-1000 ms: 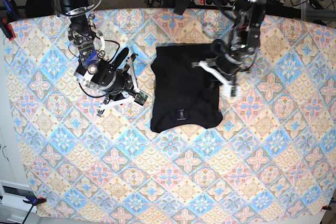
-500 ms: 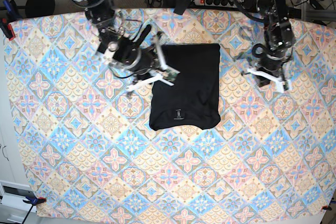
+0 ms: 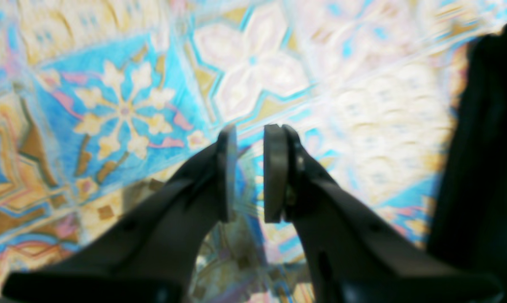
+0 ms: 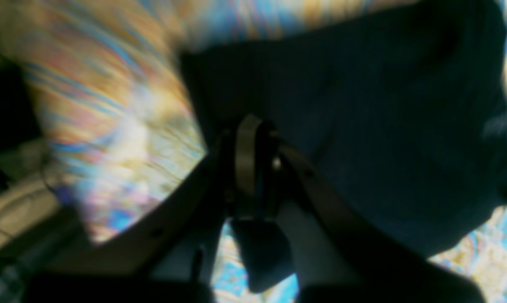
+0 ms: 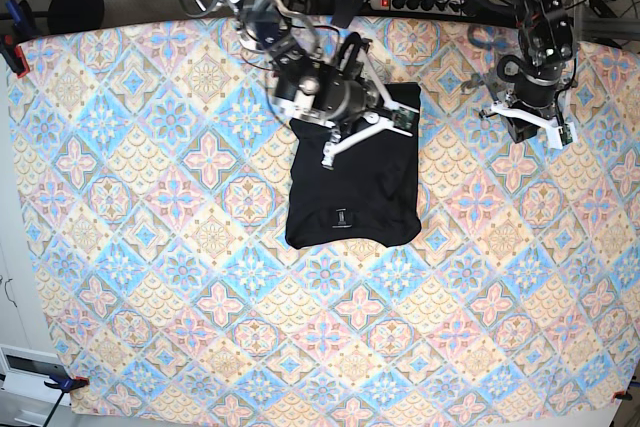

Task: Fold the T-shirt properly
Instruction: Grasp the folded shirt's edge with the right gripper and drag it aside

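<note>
The left gripper [image 3: 250, 172] is held slightly parted, empty, above the tablecloth [image 3: 123, 97]; the right gripper [image 4: 253, 176] is closed over the T-shirt [image 5: 350, 187], at its 12 o'clock edge.

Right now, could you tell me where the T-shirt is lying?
In the base view the T-shirt lies on the patterned tablecloth a little above centre, its top edge under the right gripper, with the left gripper off to its right.
</note>
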Robot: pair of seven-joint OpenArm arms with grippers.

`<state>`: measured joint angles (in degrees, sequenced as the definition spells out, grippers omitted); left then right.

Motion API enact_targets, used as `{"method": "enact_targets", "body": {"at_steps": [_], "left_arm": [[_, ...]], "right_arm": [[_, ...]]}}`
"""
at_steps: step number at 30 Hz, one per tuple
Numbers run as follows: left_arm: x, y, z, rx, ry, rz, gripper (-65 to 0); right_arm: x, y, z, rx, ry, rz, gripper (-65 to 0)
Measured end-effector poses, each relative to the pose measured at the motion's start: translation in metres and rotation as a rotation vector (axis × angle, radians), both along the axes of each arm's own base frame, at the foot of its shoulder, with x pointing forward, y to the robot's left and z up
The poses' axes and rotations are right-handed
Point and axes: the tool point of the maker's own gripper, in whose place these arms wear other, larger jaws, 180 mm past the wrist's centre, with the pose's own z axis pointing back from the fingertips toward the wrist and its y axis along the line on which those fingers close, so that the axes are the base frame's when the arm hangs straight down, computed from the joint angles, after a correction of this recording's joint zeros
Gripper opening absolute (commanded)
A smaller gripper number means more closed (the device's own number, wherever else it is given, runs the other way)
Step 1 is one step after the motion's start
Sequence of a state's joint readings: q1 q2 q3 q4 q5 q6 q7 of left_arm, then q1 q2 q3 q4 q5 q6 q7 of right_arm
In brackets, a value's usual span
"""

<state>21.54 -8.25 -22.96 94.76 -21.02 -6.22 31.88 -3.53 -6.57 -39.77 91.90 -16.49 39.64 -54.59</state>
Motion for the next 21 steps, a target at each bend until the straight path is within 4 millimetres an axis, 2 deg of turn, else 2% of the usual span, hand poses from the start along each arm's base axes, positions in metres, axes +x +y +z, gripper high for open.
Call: {"method": "enact_targets", "body": {"at_steps": [2, 4, 6, 9, 10, 14, 16, 19, 21], "left_arm": [[-0.006, -0.005, 0.010, 0.009, -0.013, -0.012, -53.4], [-0.010, -0.007, 0.022, 0.027, -0.031, -0.022, -53.4], [-0.015, -0.009, 0.032, 0.044, -0.043, -0.035, -53.4], [-0.021, -0.014, 0.043, 0.058, -0.056, -0.057, -53.4], [-0.022, -0.015, 0.045, 0.060, -0.057, -0.060, -53.4], [-0.028, -0.016, 0.047, 0.066, -0.051, -0.065, -53.4], [-0.030, -0.016, 0.045, 0.064, -0.044, -0.064, -53.4], [-0.030, -0.016, 0.046, 0.066, -0.047, -0.066, -53.4], [-0.029, -0.016, 0.046, 0.066, -0.049, -0.065, -53.4]], "right_arm": [[-0.003, 0.024, 0.006, 0.075, 0.016, 0.046, -62.7], [0.000, 0.034, 0.004, 0.088, 0.028, 0.060, -62.7], [0.004, 0.028, -0.007, 0.041, 0.039, 0.063, -62.7], [0.011, 0.004, -0.030, -0.060, 0.055, 0.058, -62.7], [0.014, 0.002, -0.032, -0.070, 0.054, 0.058, -62.7], [0.021, 0.022, -0.030, 0.012, 0.065, 0.076, -62.7], [0.021, 0.023, -0.039, 0.012, 0.087, 0.085, -62.7], [0.017, 0.013, -0.059, -0.012, 0.132, 0.082, -62.7], [0.020, 0.013, -0.062, -0.007, 0.145, 0.080, -62.8]]}}
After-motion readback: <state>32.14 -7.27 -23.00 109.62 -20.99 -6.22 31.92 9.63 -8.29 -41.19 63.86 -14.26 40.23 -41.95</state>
